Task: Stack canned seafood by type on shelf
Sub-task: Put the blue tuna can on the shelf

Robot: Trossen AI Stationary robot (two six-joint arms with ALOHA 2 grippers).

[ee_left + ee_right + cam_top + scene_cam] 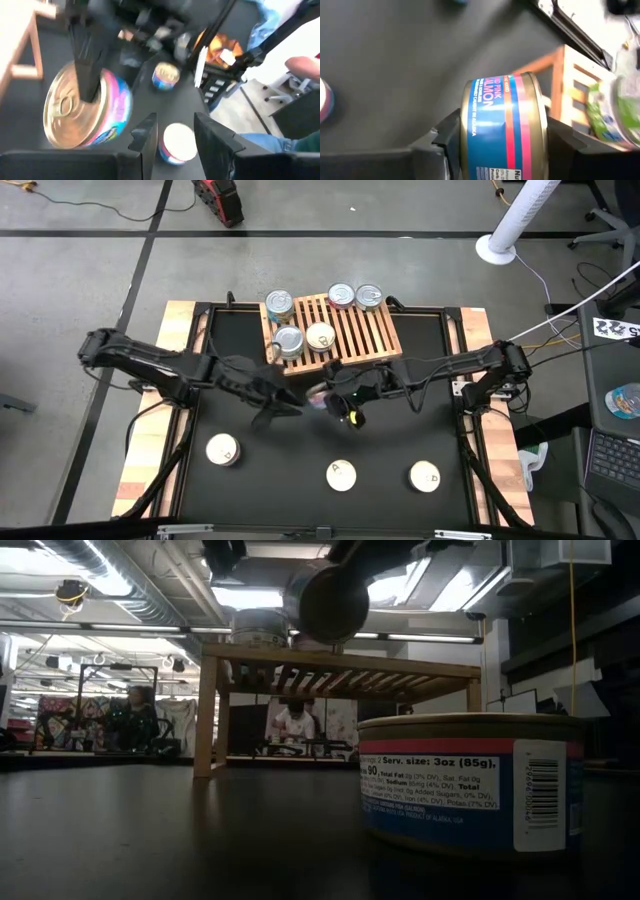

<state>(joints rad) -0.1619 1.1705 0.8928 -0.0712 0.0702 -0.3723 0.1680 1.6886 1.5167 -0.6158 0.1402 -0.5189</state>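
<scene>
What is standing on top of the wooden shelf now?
Five cans stand on the shelf: three silver-lidded, one cream-lidded, and one partly hidden. Whether any is stacked cannot be seen from above.

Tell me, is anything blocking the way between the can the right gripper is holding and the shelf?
Nothing visible blocks it. The right gripper holds the salmon can just in front of the shelf. The left gripper sits beside it, not between. Five cans already occupy the shelf, but its middle and right slats are free.

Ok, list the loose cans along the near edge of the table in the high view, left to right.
White-lidded can nearest the left arm → cream-lidded can in the middle → white-lidded can nearest the right arm.
</scene>
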